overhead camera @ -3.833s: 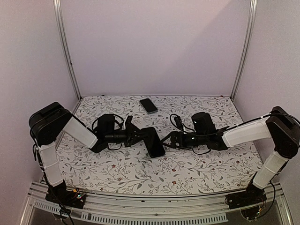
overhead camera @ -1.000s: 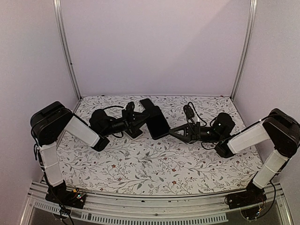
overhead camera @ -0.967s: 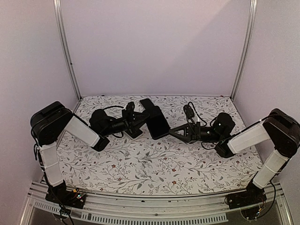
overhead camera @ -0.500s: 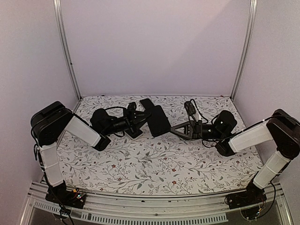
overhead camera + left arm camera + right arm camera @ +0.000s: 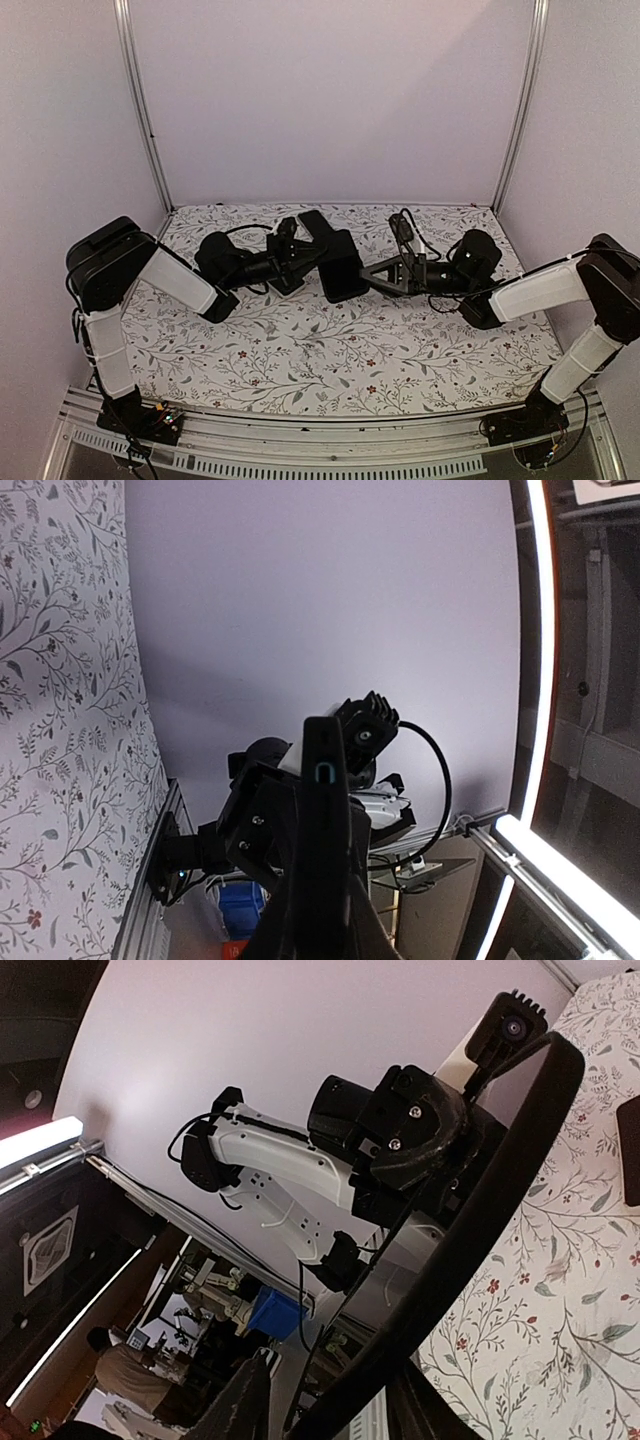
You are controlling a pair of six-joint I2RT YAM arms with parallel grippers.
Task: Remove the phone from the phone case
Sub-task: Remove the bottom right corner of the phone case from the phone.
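My right gripper had just slackened, jaws parted about the rim of the case, leaving only my left gripper clenched on it, so peeling had probably paused.

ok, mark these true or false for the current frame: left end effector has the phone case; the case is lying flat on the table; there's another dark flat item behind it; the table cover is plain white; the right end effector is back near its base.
1. The left end effector grips the phone case. True.
2. The case lies flat on the table. False: it is held up in the left end effector.
3. Another dark flat item lies behind the case. True.
4. The table cover is plain white. False: it has a floral print.
5. The right end effector is near its base. False: it is reaching out to the case's right edge.
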